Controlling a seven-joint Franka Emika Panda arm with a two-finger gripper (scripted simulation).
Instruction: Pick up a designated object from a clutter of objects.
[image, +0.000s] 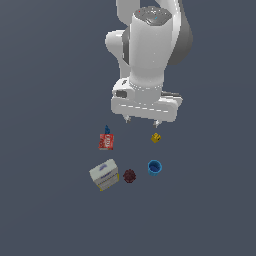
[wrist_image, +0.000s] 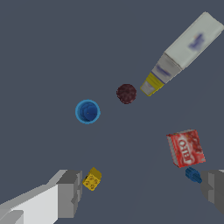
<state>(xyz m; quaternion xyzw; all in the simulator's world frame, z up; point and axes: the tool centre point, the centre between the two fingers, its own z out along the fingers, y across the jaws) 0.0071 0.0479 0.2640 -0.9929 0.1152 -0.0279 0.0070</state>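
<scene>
The designated object, a tiny yellow-gold block (image: 156, 138) (wrist_image: 92, 179), lies on the dark floor at the back of the clutter, on the exterior view's right. My gripper (image: 142, 121) (wrist_image: 142, 192) hovers above the floor just behind the clutter, open wide and holding nothing. In the wrist view the yellow block sits just beside one finger (wrist_image: 70, 192), on its inner side. The other finger (wrist_image: 214, 190) stands by the small blue object beside the red packet (image: 106, 141) (wrist_image: 186, 148).
A blue cup (image: 154, 167) (wrist_image: 87, 111) stands in front of the yellow block. A dark red bumpy ball (image: 129, 175) (wrist_image: 126, 93) lies beside the cup. A white box (image: 104, 175) (wrist_image: 183, 50) sits at the front on the exterior view's left.
</scene>
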